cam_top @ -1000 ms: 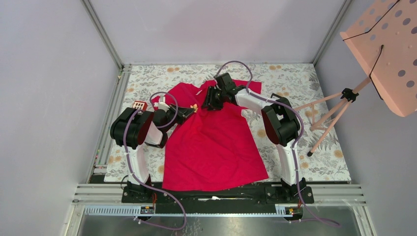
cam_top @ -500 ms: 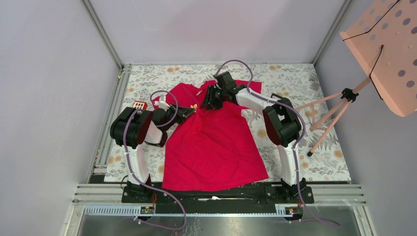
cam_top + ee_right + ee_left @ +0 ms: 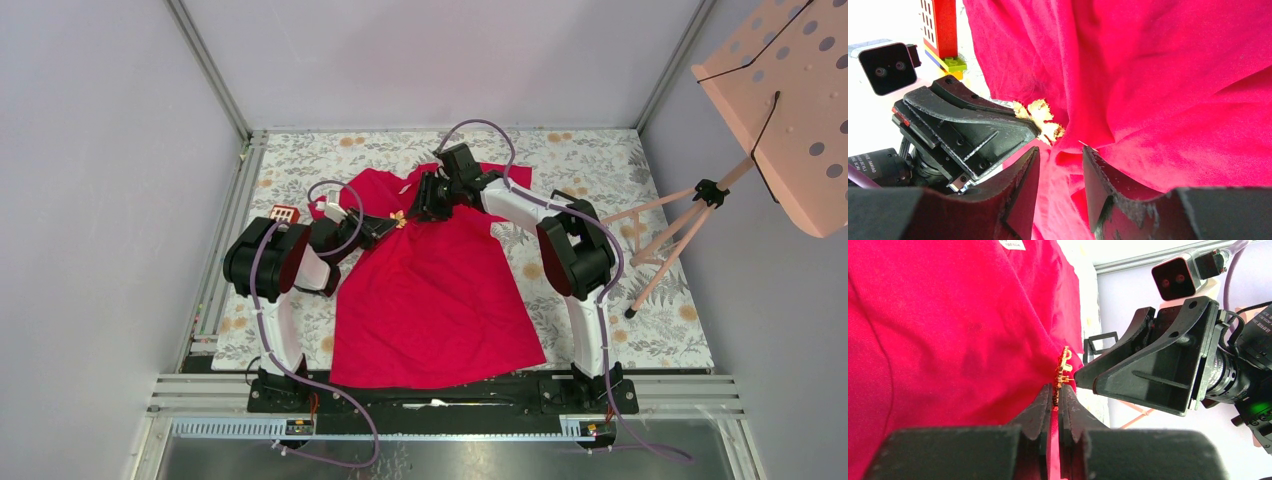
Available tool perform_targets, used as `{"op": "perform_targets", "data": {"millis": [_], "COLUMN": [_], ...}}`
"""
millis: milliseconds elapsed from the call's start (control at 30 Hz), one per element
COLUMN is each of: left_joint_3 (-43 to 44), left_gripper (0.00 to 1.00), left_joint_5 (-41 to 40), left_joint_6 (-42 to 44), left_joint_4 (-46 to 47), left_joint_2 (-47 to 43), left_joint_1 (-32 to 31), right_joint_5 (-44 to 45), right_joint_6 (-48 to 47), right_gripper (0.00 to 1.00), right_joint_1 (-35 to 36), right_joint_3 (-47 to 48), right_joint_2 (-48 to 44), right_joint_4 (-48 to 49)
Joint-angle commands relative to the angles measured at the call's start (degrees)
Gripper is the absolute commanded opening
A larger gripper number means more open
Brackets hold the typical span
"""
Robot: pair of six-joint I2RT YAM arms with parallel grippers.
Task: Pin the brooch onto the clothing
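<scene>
The red T-shirt lies flat on the floral tablecloth. My left gripper is shut on the small orange-yellow brooch, held against the shirt's upper chest. In the left wrist view the closed tips pinch the brooch edge-on against the shirt. My right gripper is open just across from it. In the right wrist view its jaws straddle a raised fold of shirt beside the brooch, with a thin pin tip showing by the right finger.
A small red brick tower stands left of the shirt, behind the left arm; it also shows in the right wrist view. A pink music stand with tripod legs rises at the right. Frame rails border the table.
My right gripper has risen a little. The left gripper keeps its hold and has barely moved.
</scene>
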Motion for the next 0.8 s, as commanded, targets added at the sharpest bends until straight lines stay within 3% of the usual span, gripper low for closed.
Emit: {"op": "perform_targets", "data": {"millis": [0,433,767], "left_joint_3": [1.49,1.66,1.49], "left_gripper": [0.0,0.0,0.0], "left_joint_5": [1.9,1.73,1.74], "left_joint_6": [0.92,-0.03,-0.11], "left_joint_4": [4.4,4.36,4.44], "left_joint_2": [-0.32,0.32,0.18], "left_joint_1": [0.51,0.52,0.52], "right_joint_5": [0.69,-2.43,-6.55], "right_joint_6": [-1.33,3.48,10.35], "right_gripper": [0.44,0.58,0.59], "right_joint_1": [0.27,-1.75,-1.84], "right_joint_3": [0.23,-7.53,-9.81], "right_joint_2": [-3.82,-3.07,-0.24], "right_joint_4": [0.57,14.24,23.92]}}
